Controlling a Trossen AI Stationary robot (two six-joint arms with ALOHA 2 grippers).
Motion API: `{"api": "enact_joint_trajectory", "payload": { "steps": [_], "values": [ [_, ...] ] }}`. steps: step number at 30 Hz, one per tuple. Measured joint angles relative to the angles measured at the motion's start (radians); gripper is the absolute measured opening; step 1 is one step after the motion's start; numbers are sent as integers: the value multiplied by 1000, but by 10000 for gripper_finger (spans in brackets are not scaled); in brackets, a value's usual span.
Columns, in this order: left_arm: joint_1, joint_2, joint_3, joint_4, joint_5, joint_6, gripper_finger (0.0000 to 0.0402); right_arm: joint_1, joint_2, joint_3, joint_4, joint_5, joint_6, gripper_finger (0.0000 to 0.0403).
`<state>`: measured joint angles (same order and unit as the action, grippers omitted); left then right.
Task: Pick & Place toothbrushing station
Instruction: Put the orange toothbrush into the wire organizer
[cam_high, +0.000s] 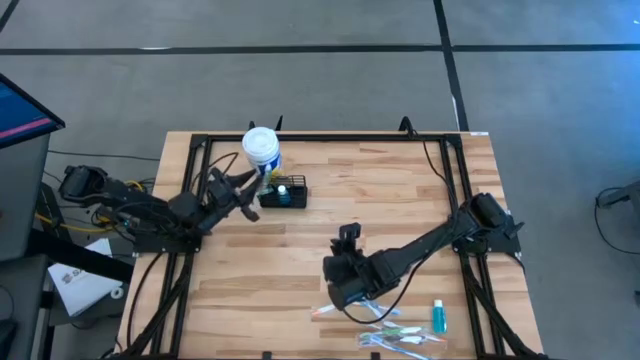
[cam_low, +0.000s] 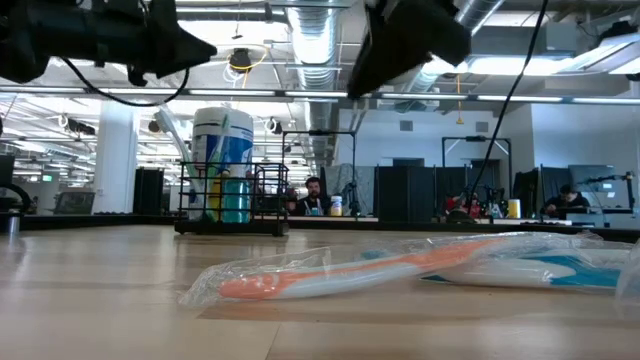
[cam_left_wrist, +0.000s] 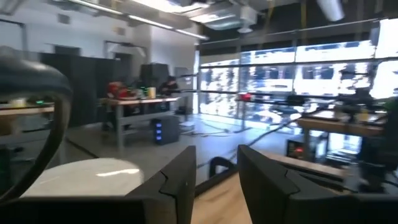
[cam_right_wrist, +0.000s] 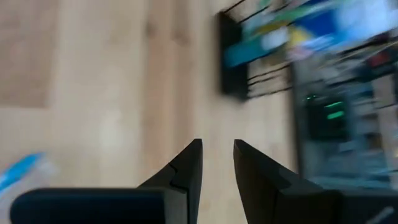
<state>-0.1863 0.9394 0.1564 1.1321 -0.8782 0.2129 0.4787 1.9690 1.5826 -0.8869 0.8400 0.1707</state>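
The toothbrushing station (cam_high: 285, 193), a small black wire-slotted caddy, stands on the pale wood-plank table (cam_high: 400, 190) in the upper middle of the high view, just beside a white cylindrical tub (cam_high: 261, 147). The left gripper (cam_high: 248, 192) sits just left of the caddy, its dark angular fingers (cam_left_wrist: 180, 180) parted and empty. The right gripper (cam_high: 348, 236) hovers centre-frame, fingers (cam_right_wrist: 186, 168) slightly apart, holding nothing. Crinkly plastic-wrapped toothbrushes (cam_high: 385, 330) and a small teal bottle (cam_high: 438, 317) lie at lower right.
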Motion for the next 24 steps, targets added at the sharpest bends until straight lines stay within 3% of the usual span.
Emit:
{"api": "enact_joint_trajectory", "payload": {
  "steps": [8,13,24],
  "values": [
    [-60,26,45,-46,60,-11,108,-9,-10,0,1,-383,67,82],
    [-76,51,60,-62,105,-42,108,-8,-10,0,3,-564,71,82],
    [-112,89,60,-71,154,-140,108,5,-3,0,-69,-756,149,82]
  ]
}}
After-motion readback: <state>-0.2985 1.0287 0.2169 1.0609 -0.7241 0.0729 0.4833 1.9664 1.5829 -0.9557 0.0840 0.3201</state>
